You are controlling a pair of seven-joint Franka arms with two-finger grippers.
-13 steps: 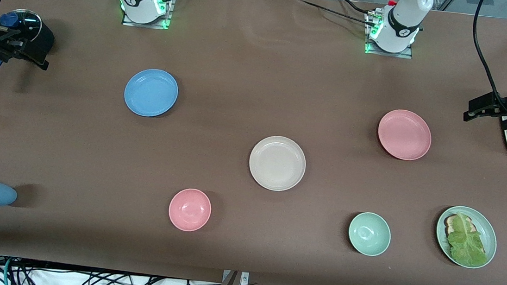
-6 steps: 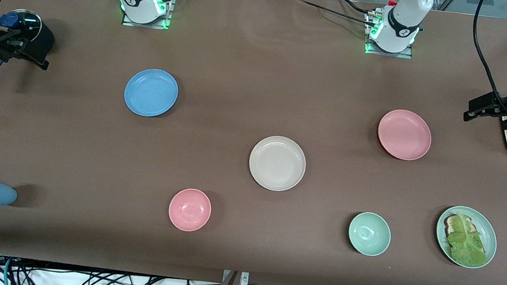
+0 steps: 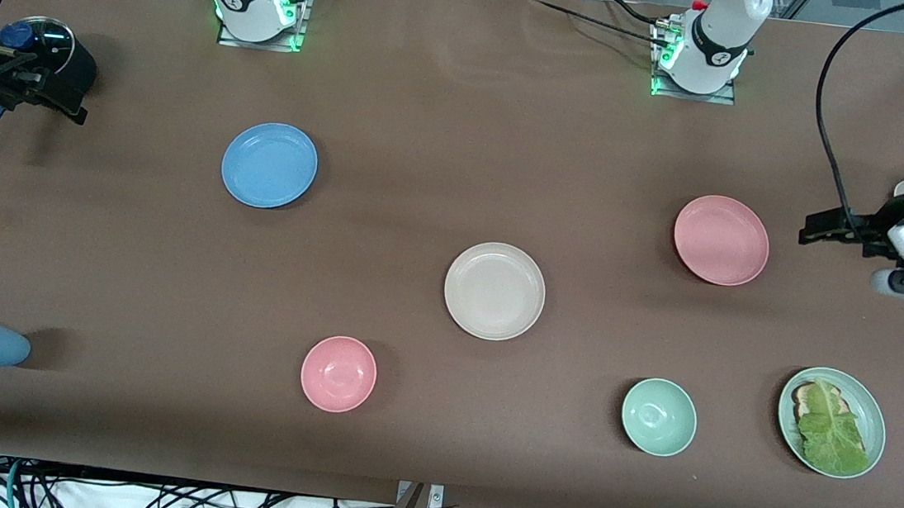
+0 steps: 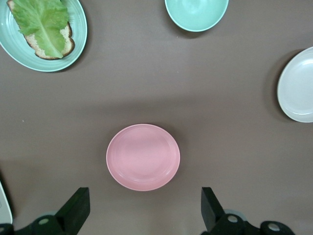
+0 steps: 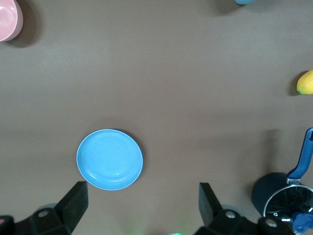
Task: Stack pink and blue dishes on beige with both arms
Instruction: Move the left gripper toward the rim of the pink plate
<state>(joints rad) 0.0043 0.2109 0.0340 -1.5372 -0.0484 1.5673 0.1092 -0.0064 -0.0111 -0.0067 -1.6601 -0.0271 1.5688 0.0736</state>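
Pink bowl (image 3: pixel 338 373) near beige plate (image 3: pixel 494 290)

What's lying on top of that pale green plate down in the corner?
On the pale green round plate lies a big leaf of green lettuce over a slice of brown-crusted bread. Only the bread's edge shows; anything between leaf and bread is covered.

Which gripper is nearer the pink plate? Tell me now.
Left. The left gripper, fingers open, hangs beside the pink plate toward its own end of the table; the right gripper, fingers open, waits at the right arm's end.
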